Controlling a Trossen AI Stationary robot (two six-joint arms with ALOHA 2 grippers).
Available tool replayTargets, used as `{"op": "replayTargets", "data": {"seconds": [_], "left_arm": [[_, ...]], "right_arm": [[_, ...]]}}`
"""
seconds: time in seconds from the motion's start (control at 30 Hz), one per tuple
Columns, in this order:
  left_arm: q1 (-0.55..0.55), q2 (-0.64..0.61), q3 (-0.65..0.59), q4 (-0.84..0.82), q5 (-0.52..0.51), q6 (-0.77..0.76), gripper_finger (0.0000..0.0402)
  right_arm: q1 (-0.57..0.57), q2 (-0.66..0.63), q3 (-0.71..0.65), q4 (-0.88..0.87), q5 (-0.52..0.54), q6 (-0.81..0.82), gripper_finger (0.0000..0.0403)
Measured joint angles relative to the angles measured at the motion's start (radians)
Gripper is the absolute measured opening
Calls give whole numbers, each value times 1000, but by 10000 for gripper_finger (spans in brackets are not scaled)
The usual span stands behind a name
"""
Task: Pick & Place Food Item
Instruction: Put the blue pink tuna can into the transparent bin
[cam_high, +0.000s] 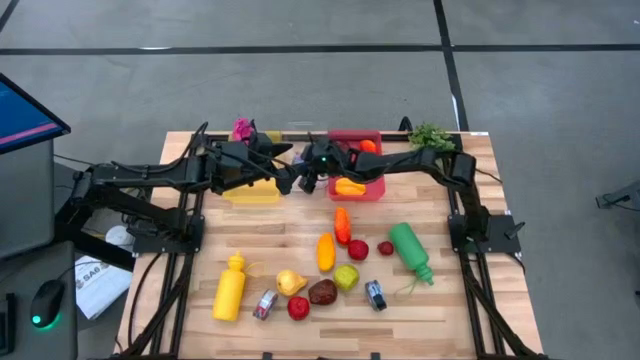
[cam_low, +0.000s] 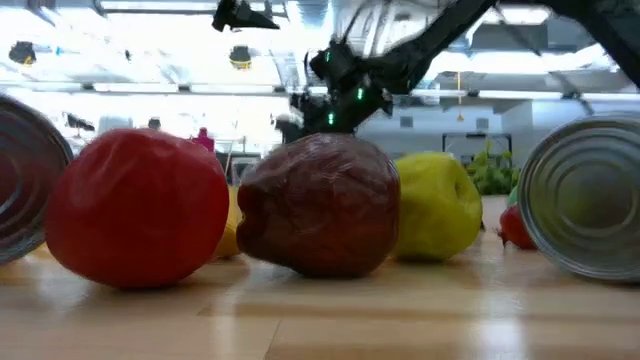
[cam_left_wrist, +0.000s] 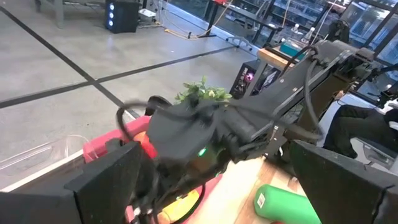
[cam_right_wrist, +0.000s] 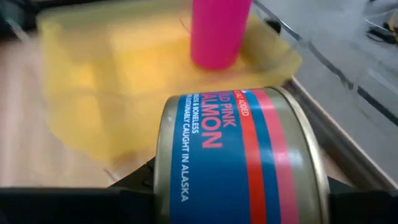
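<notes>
You are mid-carry: the right gripper (cam_right_wrist: 236, 186) has its jaws clenched on the blue-and-red salmon can (cam_right_wrist: 239, 155) beside the translucent yellow bin (cam_right_wrist: 124, 74), so next move it over and release.

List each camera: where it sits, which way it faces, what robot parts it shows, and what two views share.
High: overhead, looking straight down on the wooden table; both arms meet near the red bin.
Low: at tabletop height, looking level past a dark red apple; an arm hangs above.
Left wrist: faces the right arm and red bin.
Right wrist: faces the yellow bin; right gripper holds a salmon can.
Shared: the green bottle appears in the high and left wrist views.
</notes>
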Motion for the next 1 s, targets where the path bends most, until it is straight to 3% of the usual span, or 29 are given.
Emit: {"op": "replayTargets", "data": {"seconds": [0.2,1.0], "left_arm": [[0,0,0,-10,0,0,396],[0,0,0,-14,0,-4,396]], "right_arm": [[23,-5,3,28,74,-38,168],[22,-10,1,-134,74,-75,183]]}}
